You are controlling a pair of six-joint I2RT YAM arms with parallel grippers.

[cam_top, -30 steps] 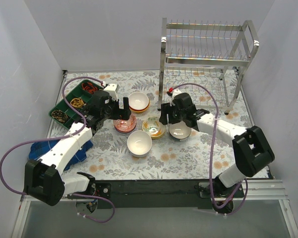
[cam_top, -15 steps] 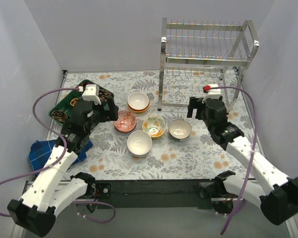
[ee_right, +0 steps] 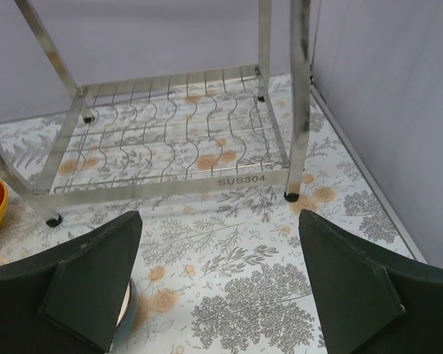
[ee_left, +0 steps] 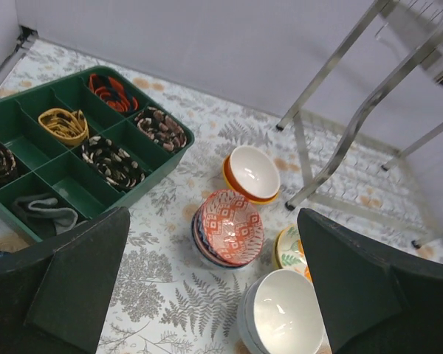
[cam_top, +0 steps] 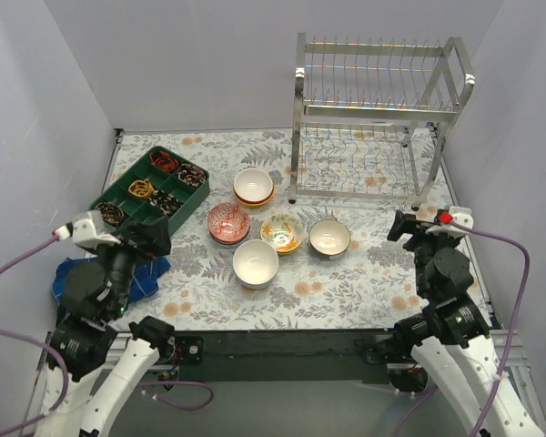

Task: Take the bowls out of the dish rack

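Pulled back nearward — left fingers (ee_left: 74, 287) and right fingers (ee_right: 354, 287), both wide; shiny two-tier chrome dish rack (cam_top: 375, 111) upright.

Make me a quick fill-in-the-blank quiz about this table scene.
Both shelves of the dish rack are ___.
The compartment tray beside the bowls is coloured ___.
The left gripper and the right gripper both stand ___, holding nothing.
Missing words: empty; green; open.
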